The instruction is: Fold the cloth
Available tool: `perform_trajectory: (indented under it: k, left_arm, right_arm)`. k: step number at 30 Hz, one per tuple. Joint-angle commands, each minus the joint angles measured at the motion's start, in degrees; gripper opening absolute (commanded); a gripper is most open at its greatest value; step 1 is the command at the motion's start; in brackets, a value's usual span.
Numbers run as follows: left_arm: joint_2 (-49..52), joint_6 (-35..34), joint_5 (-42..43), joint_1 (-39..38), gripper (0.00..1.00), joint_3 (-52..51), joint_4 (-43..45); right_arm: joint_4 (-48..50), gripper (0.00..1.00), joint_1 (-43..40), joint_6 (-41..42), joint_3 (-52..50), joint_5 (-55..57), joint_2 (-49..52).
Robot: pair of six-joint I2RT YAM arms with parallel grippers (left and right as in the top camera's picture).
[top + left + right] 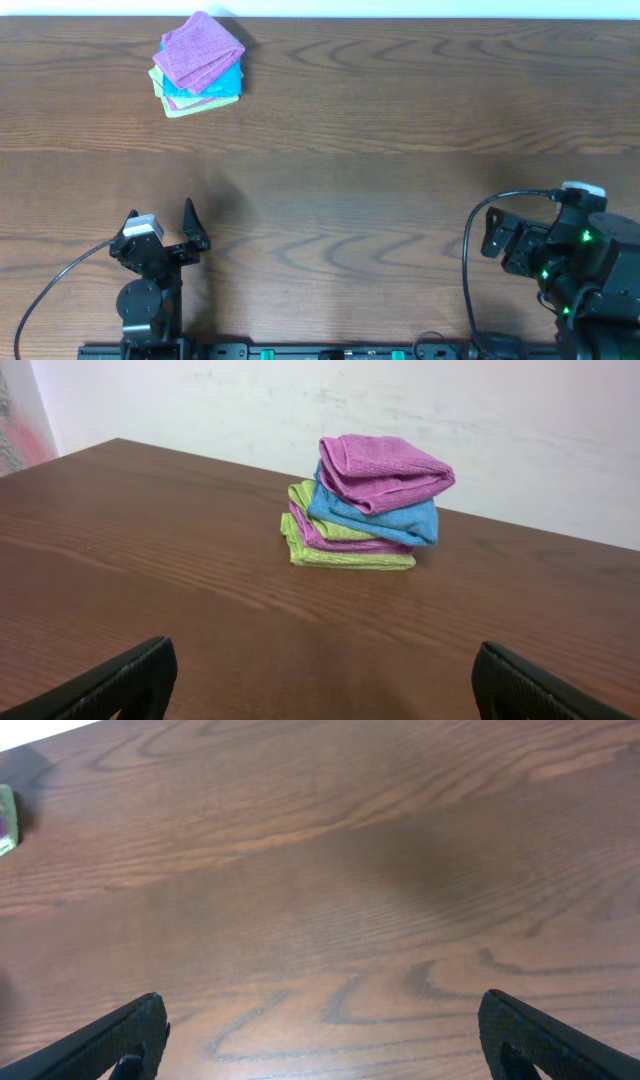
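A stack of folded cloths [200,65] sits at the far left of the wooden table [380,150]: purple on top, then blue, green, purple and green. In the left wrist view the stack [368,505] stands well ahead of the fingers. My left gripper [165,228] [320,680] is open and empty near the front edge. My right gripper [495,232] [320,1035] is open and empty at the front right, over bare wood. A sliver of the stack [6,818] shows at the left edge of the right wrist view.
A white wall [400,410] rises behind the table's far edge. Cables run from both wrists toward the front edge [470,290].
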Motion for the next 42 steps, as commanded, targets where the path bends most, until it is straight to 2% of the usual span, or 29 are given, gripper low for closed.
perform_trajectory:
  k: [1,15,21,32,35,42]
  left_arm:
    - [-0.5,1.2,-0.1,-0.2,0.95,-2.4,-0.4]
    - [-0.5,1.2,-0.1,-0.2,0.95,-2.4,-0.4]
    - [-0.5,1.2,-0.1,-0.2,0.95,-2.4,-0.4]
    - [-0.5,1.2,-0.1,-0.2,0.95,-2.4,-0.4]
    - [-0.5,1.2,-0.1,-0.2,0.95,-2.4,-0.4]
    - [-0.5,1.2,-0.1,-0.2,0.95,-2.4,-0.4]
  right_arm:
    - [0.1,0.99,-0.1,0.8,-0.1,-0.2,-0.2]
    - [0.0,0.99,0.1,0.8,-0.1,-0.2,-2.1]
    - [-0.2,0.99,0.3,0.8,-0.1,2.1,-13.2]
    - [-2.2,0.99,0.3,0.3,-0.7,8.3,-24.6]
    - [-1.5,0.99,0.3,0.4,-3.2,11.4,-27.2]
    - [10.8,0.99,0.2,2.2,-20.1,11.6,-34.4]
